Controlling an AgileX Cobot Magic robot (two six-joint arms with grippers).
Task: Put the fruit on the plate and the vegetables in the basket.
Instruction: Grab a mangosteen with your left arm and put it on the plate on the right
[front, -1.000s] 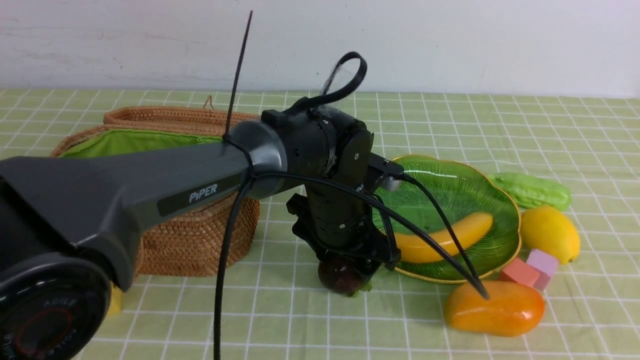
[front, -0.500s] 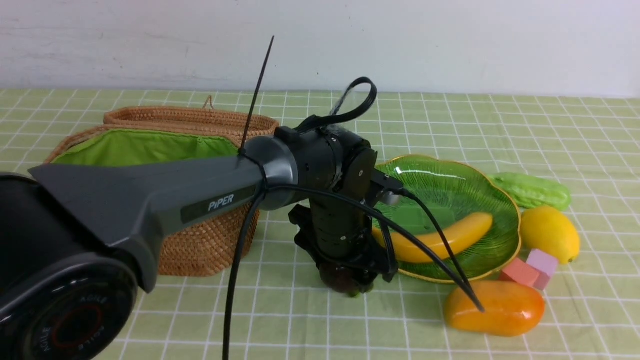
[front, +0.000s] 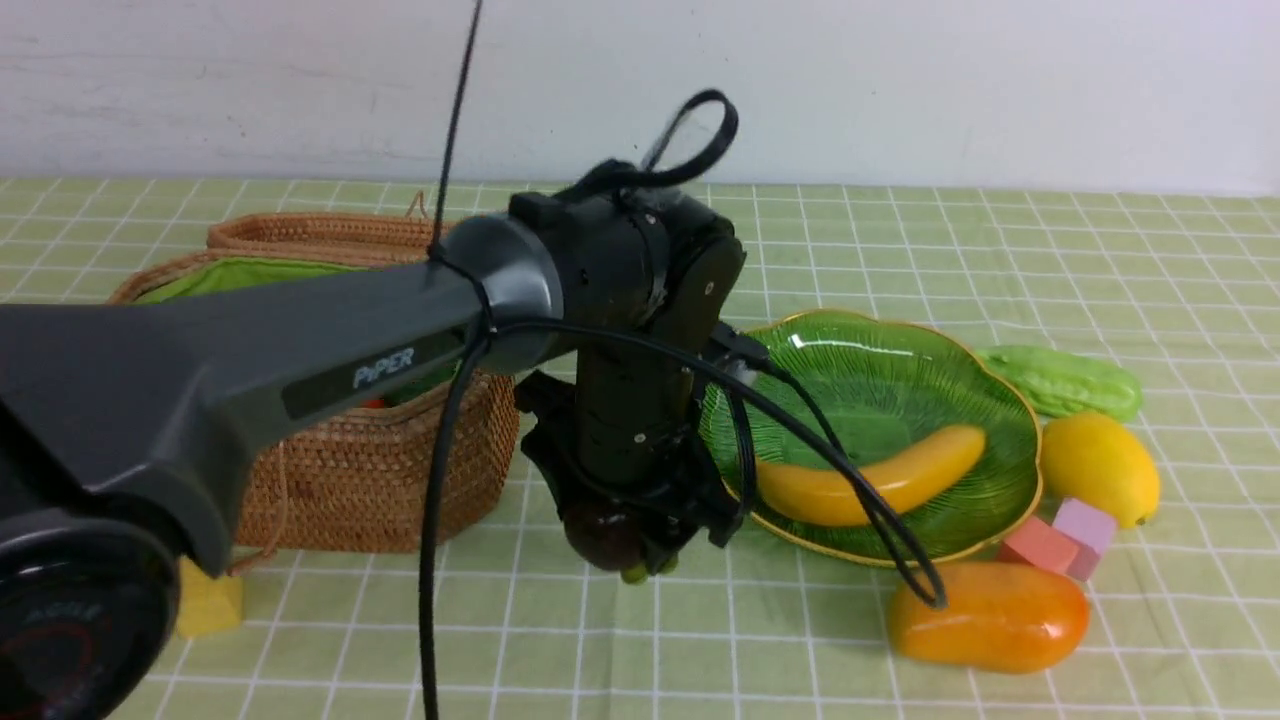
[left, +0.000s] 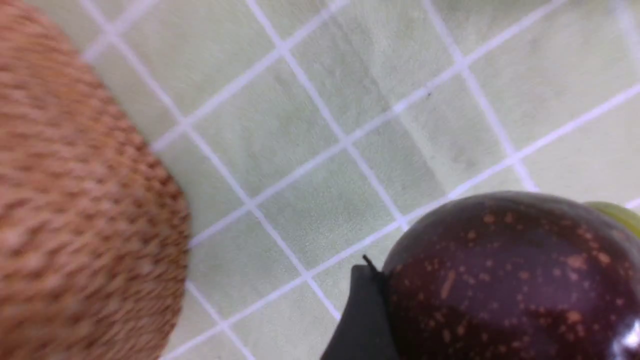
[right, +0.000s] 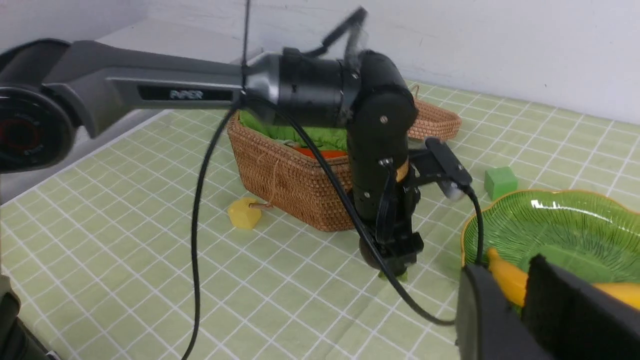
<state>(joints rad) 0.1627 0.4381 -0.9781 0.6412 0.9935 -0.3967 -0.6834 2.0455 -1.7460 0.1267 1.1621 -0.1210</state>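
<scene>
Raised slightly and carried toward the basket (front: 380, 480), the purple ball (front: 600, 535) hangs pinched in the left gripper (front: 630, 545).
The banana (front: 880, 475) lies on the plate (front: 900, 370), with the mango (front: 990, 615), lemon (front: 1100, 465) and gourd (front: 1065, 380) beside it; the right gripper (right: 515, 305) has its fingers narrowly parted, empty.

A: Operator, your worktop (front: 1100, 250) wears pale green cloth with a white grid.
B: And the purple ball (left: 510, 280)?
A: You see it dark purple, flecked orange. Your plate (front: 900, 380) is ribbed green, gold-rimmed. The banana (front: 870, 480) and lemon (front: 1100, 468) are yellow, the mango (front: 985, 615) orange.
B: The basket (front: 380, 480)?
A: Brown weave, bright green lining.
</scene>
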